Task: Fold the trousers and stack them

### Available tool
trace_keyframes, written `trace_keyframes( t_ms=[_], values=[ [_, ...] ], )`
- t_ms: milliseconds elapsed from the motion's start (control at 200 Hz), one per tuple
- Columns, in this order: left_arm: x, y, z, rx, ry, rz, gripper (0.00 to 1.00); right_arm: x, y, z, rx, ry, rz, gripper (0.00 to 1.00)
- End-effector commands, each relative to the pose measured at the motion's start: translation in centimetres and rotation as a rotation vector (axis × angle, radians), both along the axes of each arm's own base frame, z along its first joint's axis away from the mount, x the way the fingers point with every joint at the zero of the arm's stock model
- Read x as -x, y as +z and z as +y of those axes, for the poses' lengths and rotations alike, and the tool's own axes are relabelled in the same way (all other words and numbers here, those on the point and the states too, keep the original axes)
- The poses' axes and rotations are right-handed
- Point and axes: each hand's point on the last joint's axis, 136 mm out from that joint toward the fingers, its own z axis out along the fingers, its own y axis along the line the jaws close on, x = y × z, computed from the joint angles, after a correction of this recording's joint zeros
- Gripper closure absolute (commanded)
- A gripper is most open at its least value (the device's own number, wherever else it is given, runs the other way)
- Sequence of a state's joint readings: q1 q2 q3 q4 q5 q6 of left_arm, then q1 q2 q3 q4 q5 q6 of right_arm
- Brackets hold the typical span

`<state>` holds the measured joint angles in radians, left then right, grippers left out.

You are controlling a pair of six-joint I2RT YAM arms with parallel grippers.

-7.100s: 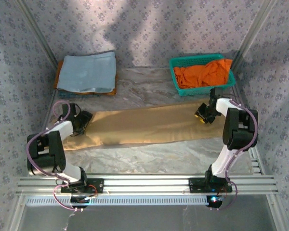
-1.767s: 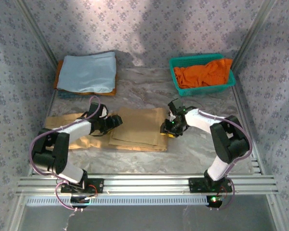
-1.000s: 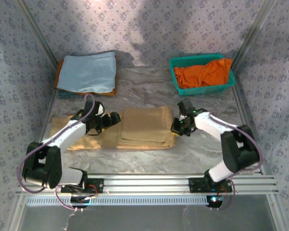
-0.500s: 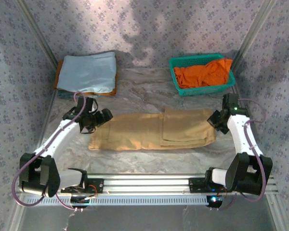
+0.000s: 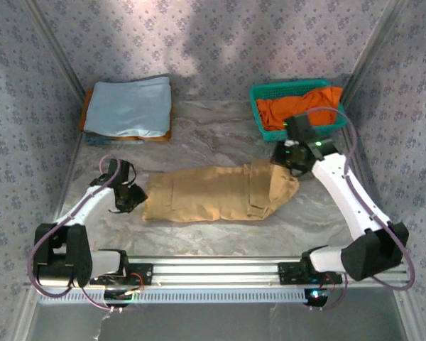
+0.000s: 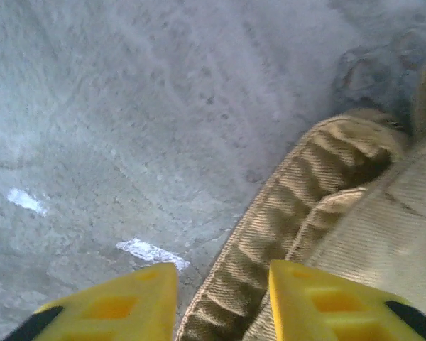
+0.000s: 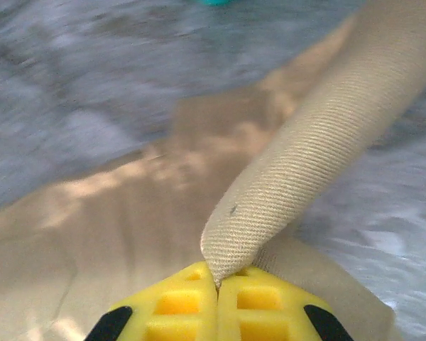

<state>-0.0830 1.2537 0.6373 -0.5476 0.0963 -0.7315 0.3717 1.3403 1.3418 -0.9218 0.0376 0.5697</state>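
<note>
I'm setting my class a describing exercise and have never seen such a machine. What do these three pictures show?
Two robot arms are bolted at the near edge of a table. One picture looks down from above; the others come from wrist cameras, yellow fingers in view. Tan trousers lie partly folded in the middle. The right hand pinches a raised fold of them. The left hand has fingers either side of the opposite edge; whether it grips is unclear. Behind lie a folded blue cloth and a green basket holding an orange garment.
</note>
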Motion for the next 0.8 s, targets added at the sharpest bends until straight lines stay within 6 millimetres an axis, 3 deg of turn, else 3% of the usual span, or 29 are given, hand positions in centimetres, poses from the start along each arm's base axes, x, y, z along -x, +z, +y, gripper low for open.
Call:
trace_keyframes(
  t_ms=[0, 110, 275, 420, 500, 615, 799],
  values=[
    [-0.8, -0.4, 0.0, 0.001, -0.001, -0.035, 0.76, 0.7, 1.8, 5.9, 0.012, 0.094, -0.019, 1.00],
    [-1.1, -1.2, -0.6, 0.026, -0.034, -0.028, 0.92, 1.7, 1.9, 14.3, -0.017, 0.239, -0.020, 1.00],
    [-1.5, -2.4, -1.2, 0.038, -0.063, -0.025, 0.99, 3.1, 0.1, 26.1, -0.055, 0.392, 0.004, 1.00],
    [-1.4, -3.2, -1.5, 0.047, -0.065, -0.023, 1.00, 3.9, -2.3, 33.5, -0.077, 0.445, 0.038, 1.00],
    [-1.2, -3.5, -1.5, 0.057, -0.052, -0.027, 1.00, 4.6, -3.8, 36.3, -0.089, 0.458, 0.068, 1.00],
    [-0.7, -3.5, -1.4, 0.054, -0.052, -0.033, 1.00, 5.2, -5.4, 38.7, -0.125, 0.461, 0.091, 1.00],
    [-0.6, -3.2, -1.7, 0.078, -0.050, -0.049, 1.00, 6.0, -7.3, 40.0, -0.120, 0.462, 0.129, 1.00]
  ],
)
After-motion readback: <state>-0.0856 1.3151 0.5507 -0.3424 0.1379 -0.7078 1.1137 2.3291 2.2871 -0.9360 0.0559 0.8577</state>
